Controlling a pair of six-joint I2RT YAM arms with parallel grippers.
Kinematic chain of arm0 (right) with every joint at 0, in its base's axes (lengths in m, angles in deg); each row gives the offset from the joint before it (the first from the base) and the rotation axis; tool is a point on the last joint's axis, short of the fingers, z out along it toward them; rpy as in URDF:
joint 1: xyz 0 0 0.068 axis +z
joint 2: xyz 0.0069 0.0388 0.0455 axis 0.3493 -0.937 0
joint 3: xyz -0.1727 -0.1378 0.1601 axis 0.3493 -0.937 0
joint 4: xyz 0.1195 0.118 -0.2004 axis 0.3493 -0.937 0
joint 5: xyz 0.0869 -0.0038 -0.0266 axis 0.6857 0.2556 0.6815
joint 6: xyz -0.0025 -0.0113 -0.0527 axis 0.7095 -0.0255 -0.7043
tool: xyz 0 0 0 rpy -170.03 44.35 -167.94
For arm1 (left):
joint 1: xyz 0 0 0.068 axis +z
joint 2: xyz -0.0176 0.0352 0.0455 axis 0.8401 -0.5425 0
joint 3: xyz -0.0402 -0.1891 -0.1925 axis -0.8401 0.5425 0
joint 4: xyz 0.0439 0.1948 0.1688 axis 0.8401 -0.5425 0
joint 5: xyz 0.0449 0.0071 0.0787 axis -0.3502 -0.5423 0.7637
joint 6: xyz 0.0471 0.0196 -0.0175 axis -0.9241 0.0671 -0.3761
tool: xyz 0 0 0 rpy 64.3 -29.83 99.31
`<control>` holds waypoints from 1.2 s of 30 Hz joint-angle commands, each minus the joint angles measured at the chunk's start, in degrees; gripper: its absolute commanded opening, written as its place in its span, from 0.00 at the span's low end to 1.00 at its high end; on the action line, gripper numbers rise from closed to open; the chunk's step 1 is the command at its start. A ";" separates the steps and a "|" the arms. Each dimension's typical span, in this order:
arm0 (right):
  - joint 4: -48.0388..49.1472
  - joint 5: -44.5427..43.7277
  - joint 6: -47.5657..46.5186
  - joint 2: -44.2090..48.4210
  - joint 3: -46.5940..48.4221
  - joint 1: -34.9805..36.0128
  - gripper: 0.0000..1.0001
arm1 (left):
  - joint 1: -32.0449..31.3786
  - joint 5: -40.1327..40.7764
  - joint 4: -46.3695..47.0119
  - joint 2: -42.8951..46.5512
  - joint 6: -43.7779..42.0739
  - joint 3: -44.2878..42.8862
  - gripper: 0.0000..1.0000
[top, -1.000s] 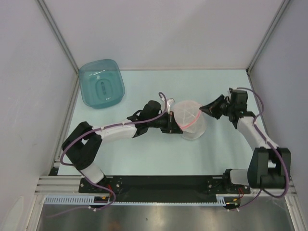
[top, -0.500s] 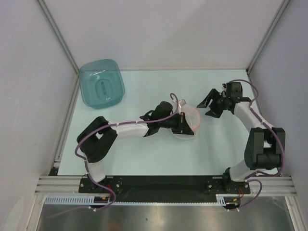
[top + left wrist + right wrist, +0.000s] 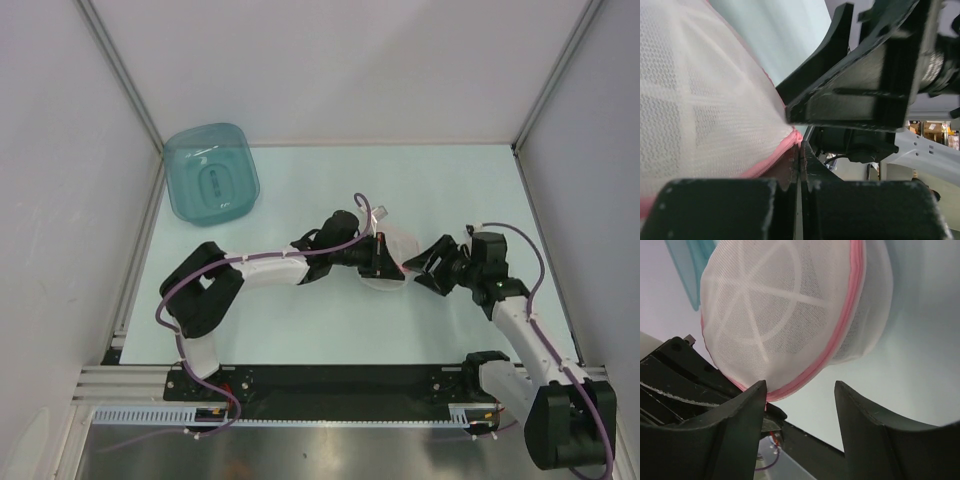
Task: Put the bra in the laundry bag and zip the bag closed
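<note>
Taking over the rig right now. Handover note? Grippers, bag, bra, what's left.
Left gripper: shut on the pink trim of the laundry bag, holding it.
Right gripper: open, empty, close to the bag's seam, not gripping.
Bra: not seen in any view; nothing dark shows through the mesh, so I cannot confirm it is inside.
Zip: the two halves lie together along the trim; cannot tell if it is fully closed.
Left to do: confirm the bra, then finish zipping if needed.

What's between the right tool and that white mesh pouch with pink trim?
Nothing: the right wrist view shows the open right tool facing the pink-trimmed white mesh pouch directly.
</note>
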 commanded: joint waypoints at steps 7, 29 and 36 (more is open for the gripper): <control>19.81 -1.02 15.53 -0.82 -5.80 3.75 0.37 | -1.20 -1.65 2.41 2.53 0.74 0.91 0.00; 5.76 4.70 -11.34 -25.16 21.16 -4.87 0.13 | 8.21 -1.65 -6.21 9.13 -5.15 4.00 0.00; -7.17 -1.71 -16.80 -27.30 24.27 -4.60 0.61 | 3.64 -1.74 -3.48 4.56 -1.11 -1.55 0.00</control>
